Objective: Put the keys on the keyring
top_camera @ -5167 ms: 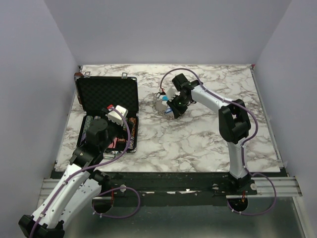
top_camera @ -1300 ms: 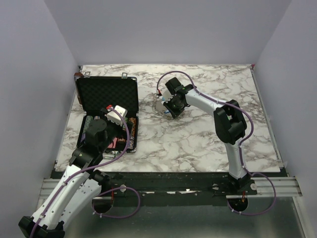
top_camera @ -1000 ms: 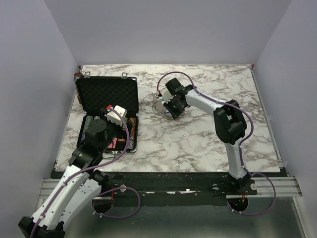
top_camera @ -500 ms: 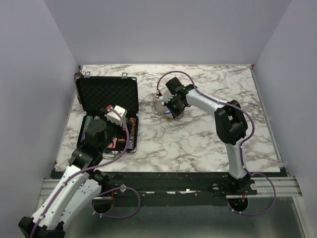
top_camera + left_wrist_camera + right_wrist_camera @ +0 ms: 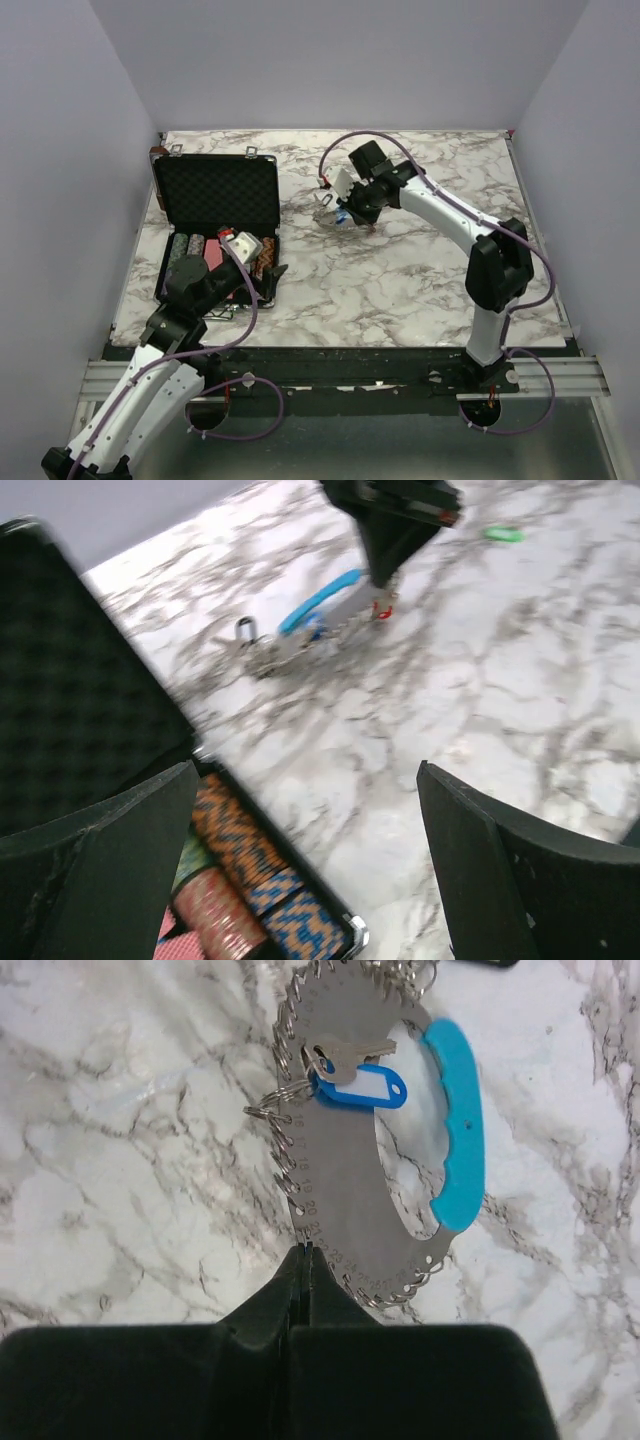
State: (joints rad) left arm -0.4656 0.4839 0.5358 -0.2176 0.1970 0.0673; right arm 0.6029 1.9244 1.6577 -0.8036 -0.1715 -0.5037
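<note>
The keyring [image 5: 340,1160] is a flat grey metal crescent with numbered holes, small rings and a bright blue curved segment [image 5: 458,1130]. A silver key with a blue tag [image 5: 352,1087] hangs on it. My right gripper [image 5: 308,1250] is shut on the keyring's lower edge; in the top view it [image 5: 350,207] holds the keyring [image 5: 332,208] at the table's back middle. In the left wrist view the keyring [image 5: 300,640] hangs tilted under the right gripper, with a green key [image 5: 503,533] on the table behind. My left gripper [image 5: 310,880] is open and empty.
A black foam-lined case [image 5: 215,190] stands open at the left, with rows of poker chips [image 5: 200,245] in its tray. My left gripper [image 5: 268,275] hovers over the case's near right corner [image 5: 350,935]. Marble table around; purple walls on three sides.
My left arm has shifted slightly right, its gripper now at the case's near right corner. My right gripper has moved up with the keyring.
</note>
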